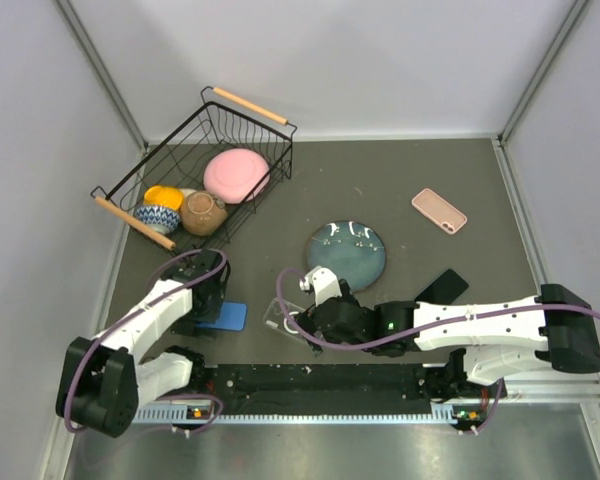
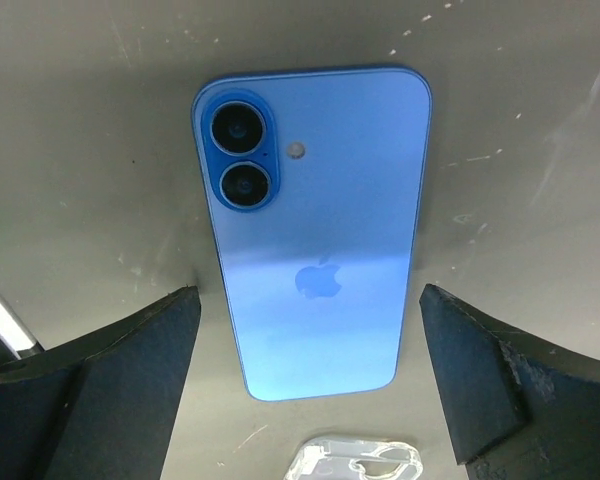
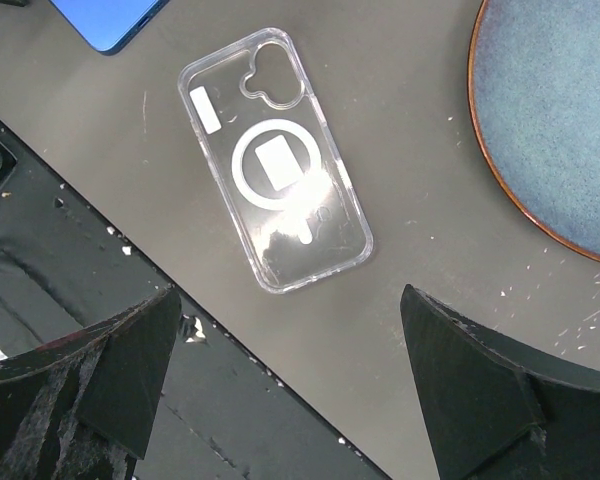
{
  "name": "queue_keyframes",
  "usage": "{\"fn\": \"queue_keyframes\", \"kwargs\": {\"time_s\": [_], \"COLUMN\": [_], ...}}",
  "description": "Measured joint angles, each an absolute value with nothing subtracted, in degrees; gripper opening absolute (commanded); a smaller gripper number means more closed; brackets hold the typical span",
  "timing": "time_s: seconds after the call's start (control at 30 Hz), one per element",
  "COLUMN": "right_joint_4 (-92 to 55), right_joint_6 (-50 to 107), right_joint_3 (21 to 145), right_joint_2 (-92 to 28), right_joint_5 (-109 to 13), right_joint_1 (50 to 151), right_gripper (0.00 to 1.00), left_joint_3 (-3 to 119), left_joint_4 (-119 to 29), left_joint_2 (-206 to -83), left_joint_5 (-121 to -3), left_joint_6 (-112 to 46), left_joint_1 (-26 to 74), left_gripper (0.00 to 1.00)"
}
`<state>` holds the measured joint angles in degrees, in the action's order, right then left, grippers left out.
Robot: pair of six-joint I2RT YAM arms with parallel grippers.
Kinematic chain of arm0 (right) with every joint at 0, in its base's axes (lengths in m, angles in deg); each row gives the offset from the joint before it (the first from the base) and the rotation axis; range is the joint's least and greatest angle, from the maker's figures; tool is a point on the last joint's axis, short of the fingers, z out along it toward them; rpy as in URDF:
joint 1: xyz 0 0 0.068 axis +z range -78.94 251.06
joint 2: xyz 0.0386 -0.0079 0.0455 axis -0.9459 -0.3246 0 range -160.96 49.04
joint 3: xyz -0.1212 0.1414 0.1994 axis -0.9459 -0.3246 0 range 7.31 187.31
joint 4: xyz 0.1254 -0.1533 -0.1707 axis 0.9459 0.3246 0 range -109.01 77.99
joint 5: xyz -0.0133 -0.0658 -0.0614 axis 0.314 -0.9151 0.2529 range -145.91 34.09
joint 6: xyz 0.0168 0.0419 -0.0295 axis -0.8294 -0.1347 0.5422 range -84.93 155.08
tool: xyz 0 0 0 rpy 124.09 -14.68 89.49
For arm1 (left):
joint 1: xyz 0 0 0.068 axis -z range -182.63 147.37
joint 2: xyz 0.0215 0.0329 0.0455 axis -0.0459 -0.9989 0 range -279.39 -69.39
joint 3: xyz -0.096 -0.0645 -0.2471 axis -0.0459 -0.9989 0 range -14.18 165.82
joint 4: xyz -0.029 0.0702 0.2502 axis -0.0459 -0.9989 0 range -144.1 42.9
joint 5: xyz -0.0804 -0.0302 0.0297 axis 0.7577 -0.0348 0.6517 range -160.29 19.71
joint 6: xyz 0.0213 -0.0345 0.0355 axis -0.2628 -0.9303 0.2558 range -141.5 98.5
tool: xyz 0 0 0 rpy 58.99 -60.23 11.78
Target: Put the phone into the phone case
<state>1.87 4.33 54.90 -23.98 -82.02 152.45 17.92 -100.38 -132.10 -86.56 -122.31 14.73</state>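
Left tool is open wide and holds nothing. The blue phone lies flat, back up, on the counter, right under the tool and between its fingers, with a gap on each side. Right tool is also open and empty. The clear phone case lies flat just ahead of it; can't tell which face is up. A phone corner shows ahead-left of the right tool, so phone and case are near but apart.

Risks, as a guess:
- The phone is thin, glossy and flat on a hard top, so the fingers could scrape the counter or slip off its edges.
- The case looks light, so it probably slides or tips when pressed unless pinned.
- The lens end must meet the cutout, and the phone may need flipping.
- The arms work close together and could bump.
- The blue plate ahead-right of the right tool could catch a swing.

Surface and room: dark matte counter, scuffed, with white flecks. Pale walls surround it. A wire basket of bowls sits well beyond the left tool.
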Motion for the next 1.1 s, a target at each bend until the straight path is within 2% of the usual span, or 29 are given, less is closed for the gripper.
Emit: {"fn": "queue_keyframes", "kwargs": {"time_s": [0.27,0.47,0.63,0.77,0.83,1.1], "right_joint_4": [1.9,1.9,1.9,1.7,1.3,-4.8], "right_joint_6": [4.1,3.9,3.7,3.5,3.3,1.8], "right_joint_3": [54.9,54.9,54.9,54.9,54.9,52.5], "right_joint_2": [-24.0,-24.0,-24.0,-24.0,-24.0,-23.8], "right_joint_5": [-82.0,-82.0,-82.2,-82.2,-82.2,-77.1], "right_joint_1": [152.4,152.4,152.4,152.4,152.4,150.6], "right_gripper": [0.91,0.91,0.91,0.91,0.91,0.91], "left_joint_3": [19.1,19.4,18.2,16.9,16.5,15.9], "left_joint_4": [-100.7,-101.3,-101.4,-101.3,-101.3,-100.5], "left_joint_2": [-137.3,-138.2,-136.1,-133.0,-132.1,-130.6], "left_joint_5": [-87.5,-87.2,-86.6,-86.2,-86.1,-83.5], "left_joint_6": [-122.5,-122.6,-122.6,-122.6,-122.3,-115.6], "left_joint_1": [14.7,14.7,14.6,14.6,14.6,14.6], "left_gripper": [0.96,0.78,0.7,0.55,0.54,0.37]}}
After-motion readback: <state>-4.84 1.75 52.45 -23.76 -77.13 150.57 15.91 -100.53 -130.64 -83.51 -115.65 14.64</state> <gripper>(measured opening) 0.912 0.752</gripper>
